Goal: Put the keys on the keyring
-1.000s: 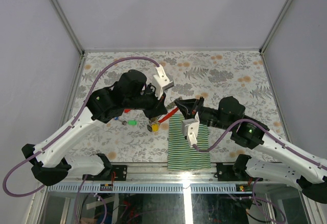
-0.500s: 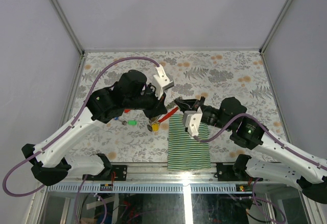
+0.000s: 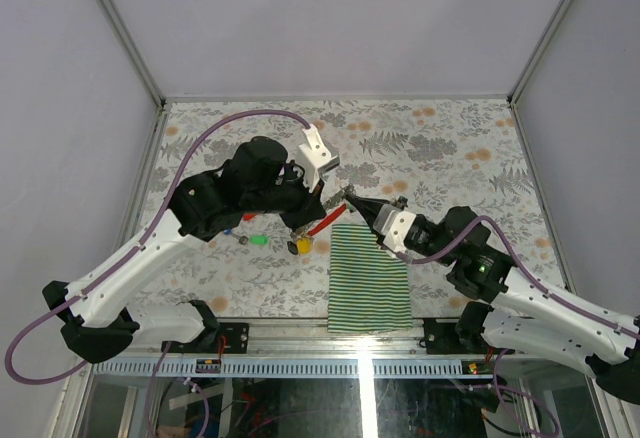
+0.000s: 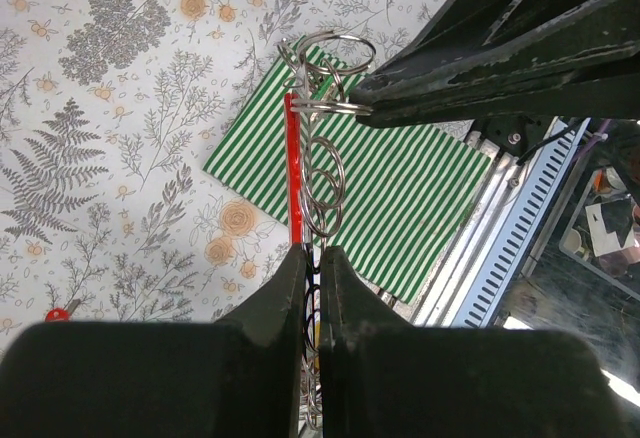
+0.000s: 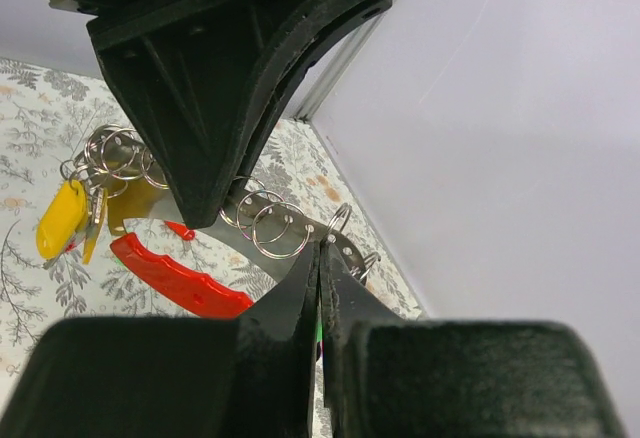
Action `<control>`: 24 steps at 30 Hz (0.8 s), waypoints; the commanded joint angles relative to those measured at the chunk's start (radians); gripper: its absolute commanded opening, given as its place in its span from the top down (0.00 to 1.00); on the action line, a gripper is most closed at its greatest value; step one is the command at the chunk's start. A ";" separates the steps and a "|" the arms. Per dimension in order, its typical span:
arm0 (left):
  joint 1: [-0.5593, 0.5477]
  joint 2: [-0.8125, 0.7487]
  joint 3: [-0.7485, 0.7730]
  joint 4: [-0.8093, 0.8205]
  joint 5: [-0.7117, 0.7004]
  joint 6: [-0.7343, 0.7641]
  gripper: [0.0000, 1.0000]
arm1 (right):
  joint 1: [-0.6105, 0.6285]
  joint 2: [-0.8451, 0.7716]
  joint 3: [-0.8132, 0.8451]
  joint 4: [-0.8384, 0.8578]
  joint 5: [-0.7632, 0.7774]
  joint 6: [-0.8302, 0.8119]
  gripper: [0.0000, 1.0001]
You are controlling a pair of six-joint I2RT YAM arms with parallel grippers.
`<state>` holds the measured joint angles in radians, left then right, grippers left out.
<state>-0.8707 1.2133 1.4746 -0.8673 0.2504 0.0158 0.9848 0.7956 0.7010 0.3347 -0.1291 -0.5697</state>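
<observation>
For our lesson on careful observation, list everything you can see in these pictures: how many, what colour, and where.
keyring: one, grey metal rings along a grey metal strip with a red handle, held above the table between both grippers
yellow-tagged key: one, yellow, hanging among rings at the keyring's end
green-tagged key: one, green, on the table under the left arm
red-tagged key: one, red, on the table near the green one
striped cloth: one, green and white, flat at the table's near edge
table: one, pale floral print
left gripper: one, black, shut on the keyring
right gripper: one, black, shut on the keyring's other end
</observation>
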 commanded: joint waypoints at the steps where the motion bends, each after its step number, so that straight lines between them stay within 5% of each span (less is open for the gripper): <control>1: -0.006 -0.022 0.041 0.076 -0.032 -0.014 1.00 | 0.007 -0.029 -0.011 0.105 0.038 0.067 1.00; 10: -0.007 -0.021 0.046 0.076 -0.039 -0.015 1.00 | 0.007 -0.037 -0.014 0.067 0.040 0.057 0.99; 24: -0.007 -0.012 0.050 0.075 -0.024 -0.016 1.00 | 0.007 0.017 -0.005 0.125 0.049 0.044 0.80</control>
<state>-0.8707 1.2129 1.4841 -0.8669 0.2272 0.0124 0.9852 0.8024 0.6807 0.3717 -0.1081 -0.5297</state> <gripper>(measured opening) 0.041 0.182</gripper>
